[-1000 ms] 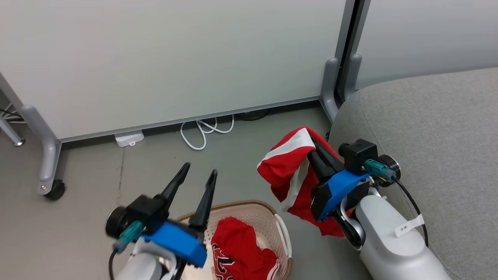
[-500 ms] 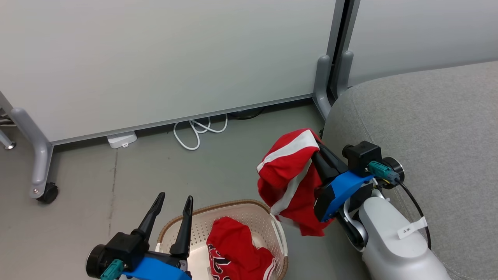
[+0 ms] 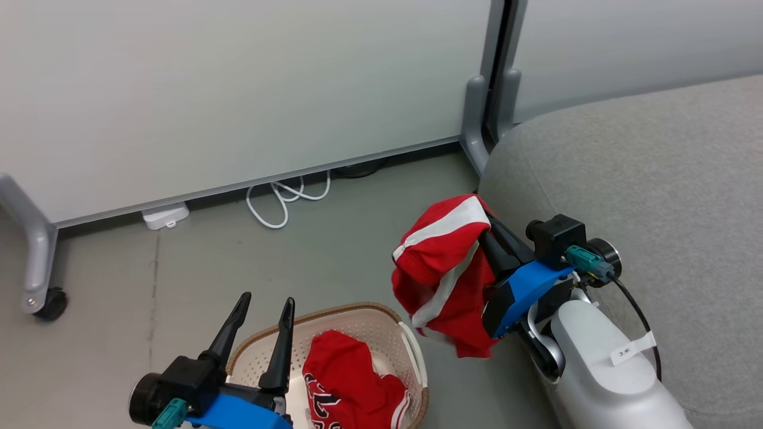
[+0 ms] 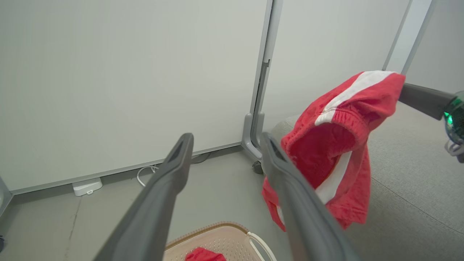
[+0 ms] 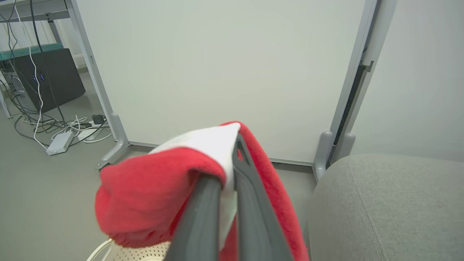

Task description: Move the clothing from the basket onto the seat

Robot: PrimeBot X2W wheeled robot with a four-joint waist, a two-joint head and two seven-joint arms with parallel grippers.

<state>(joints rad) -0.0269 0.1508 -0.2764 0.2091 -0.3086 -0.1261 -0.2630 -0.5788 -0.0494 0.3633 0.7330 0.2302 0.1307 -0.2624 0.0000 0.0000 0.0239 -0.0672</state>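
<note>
The shorts [image 3: 444, 274], red with broad white stripes, are held in the air above the floor [image 3: 179, 268], between the basket [image 3: 357, 308] and the rounded corner of the seat [image 3: 626, 179], and are touched by neither. They are pinched near a white stripe by the right gripper [image 3: 492, 235], whose two dark fingers are closed on the fabric. The cloth is draped over the fingertips and hangs down in loose folds beside the blue wrist housing. In the right wrist view the fold of red and white is seen bunched over the closed fingers. The jersey [image 3: 346, 381], red with black lettering and white trim, is left crumpled inside the basket, towards its right side. The basket is set on the floor just left of the hanging shorts, with one white handle turned towards them. The left gripper [image 3: 266, 301] is held above the basket's left rim, with its fingers spread apart and nothing between them; in the left wrist view the shorts are seen beyond its right finger. The grey seat is placed at the right edge of the floor, close to the right arm, and nothing is laid on the part of it that is visible. Along the far edge of the floor a pale partition panel [image 3: 238, 89] is stood on grey feet. A looped white cable [image 3: 280, 199] and a small white box [image 3: 164, 215] are left at its base. A black caster [image 3: 50, 304] is seen at the left edge of the floor.
</note>
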